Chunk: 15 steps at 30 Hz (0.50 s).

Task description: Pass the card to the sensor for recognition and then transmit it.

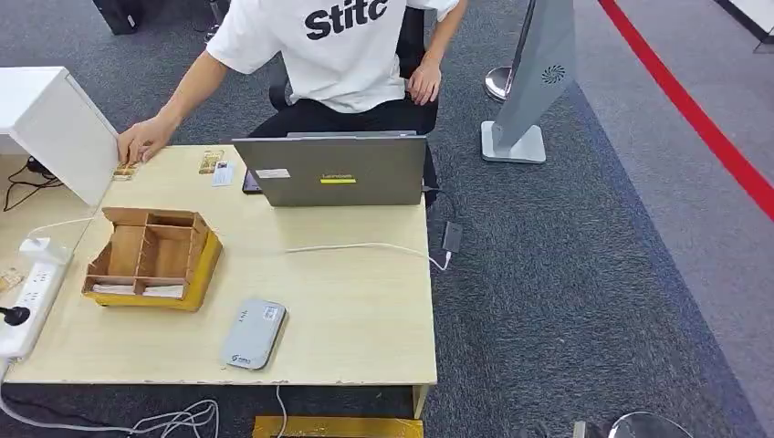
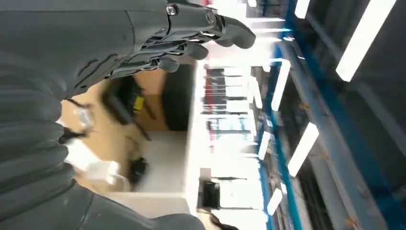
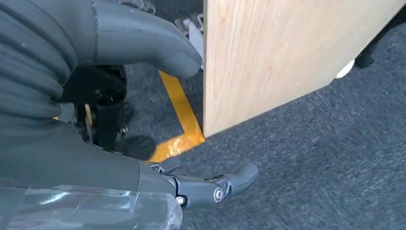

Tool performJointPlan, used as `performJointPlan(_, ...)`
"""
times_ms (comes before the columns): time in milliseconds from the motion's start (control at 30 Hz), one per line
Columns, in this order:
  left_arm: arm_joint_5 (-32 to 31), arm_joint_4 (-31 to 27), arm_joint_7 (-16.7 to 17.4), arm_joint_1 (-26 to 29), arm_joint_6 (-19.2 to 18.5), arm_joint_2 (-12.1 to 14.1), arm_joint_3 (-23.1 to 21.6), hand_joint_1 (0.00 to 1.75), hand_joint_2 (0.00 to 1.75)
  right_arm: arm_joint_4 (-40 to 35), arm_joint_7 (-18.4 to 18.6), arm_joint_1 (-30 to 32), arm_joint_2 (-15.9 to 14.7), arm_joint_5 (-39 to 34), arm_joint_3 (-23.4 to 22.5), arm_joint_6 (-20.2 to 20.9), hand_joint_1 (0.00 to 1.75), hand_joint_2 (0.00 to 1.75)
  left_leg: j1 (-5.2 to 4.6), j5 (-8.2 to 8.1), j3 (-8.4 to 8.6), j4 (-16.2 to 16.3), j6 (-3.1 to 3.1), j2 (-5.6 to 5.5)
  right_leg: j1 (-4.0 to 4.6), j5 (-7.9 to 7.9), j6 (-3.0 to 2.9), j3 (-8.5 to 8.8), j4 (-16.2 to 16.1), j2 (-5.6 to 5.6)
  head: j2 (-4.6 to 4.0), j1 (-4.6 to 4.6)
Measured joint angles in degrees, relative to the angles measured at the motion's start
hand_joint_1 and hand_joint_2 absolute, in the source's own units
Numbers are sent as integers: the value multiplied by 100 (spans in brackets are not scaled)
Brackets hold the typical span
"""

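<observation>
Two cards (image 1: 212,161) lie at the far edge of the bench (image 1: 356,301), side by side left of the laptop (image 1: 336,170); the left one is tan, the right one pale. A third small tan item (image 1: 125,172) sits under the person's hand (image 1: 141,140) at the far left corner; too small to tell if it is a card. One grey sensor (image 1: 254,333) lies flat near the front edge, well apart from the cards. One wooden tray (image 1: 151,257) with compartments stands between cards and sensor, left of centre. One white cable (image 1: 365,247) runs across the bench to an adapter (image 1: 451,236) hanging off the right edge. One power strip (image 1: 27,287) on the left. A white box (image 1: 55,128) stands at the far left corner. A seated person in a white shirt (image 1: 338,46) faces the bench behind the laptop.

Left robot hand (image 2: 191,33): raised, camera facing ceiling lights, fingers loosely spread, holding nothing. Right robot hand (image 3: 191,120): low beside the bench's side panel, above carpet and yellow floor tape (image 3: 179,120), thumb and fingers apart, released.
</observation>
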Motion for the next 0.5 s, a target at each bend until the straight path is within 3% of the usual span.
performJointPlan(100,87,55,2,-6,-20,2,44,0,175,0,8,2,0,-2,-8,14,0,175,0,-1,0,0,-1,3,0,1,-2,0,0,2,0,0)
performJointPlan(133,828,1430,213,-113,-363,132,835,175,175,7,127,22,2,33,-116,168,175,175,1,-3,7,-1,-11,17,0,6,-11,1,2,16,0,-7)
performJointPlan(167,1531,3358,817,-181,-795,419,1486,175,175,11,183,-79,4,251,-122,218,175,175,1,-1,8,-2,-13,17,1,6,-11,2,3,16,0,-17)
performJointPlan(200,1535,3906,837,-184,-784,468,1632,175,175,15,183,-117,9,304,-118,227,175,175,0,-1,10,-2,-13,16,1,6,-11,3,2,15,0,-13)
performJointPlan(367,1434,6065,1349,-268,52,638,1968,175,175,20,151,-254,13,433,-74,358,175,175,-7,8,6,2,1,-6,-4,8,-7,9,-2,-12,0,-11)
performJointPlan(433,1294,6562,1447,-296,371,630,1995,175,175,24,148,-286,15,431,-74,369,175,175,-6,7,6,4,2,-8,-4,9,-6,13,-8,-14,0,-7)
performJointPlan(500,969,7041,1775,-348,917,632,1995,175,175,24,140,-292,22,420,-74,371,175,175,-7,5,5,5,6,-9,-5,9,-4,15,-9,-17,0,-4)
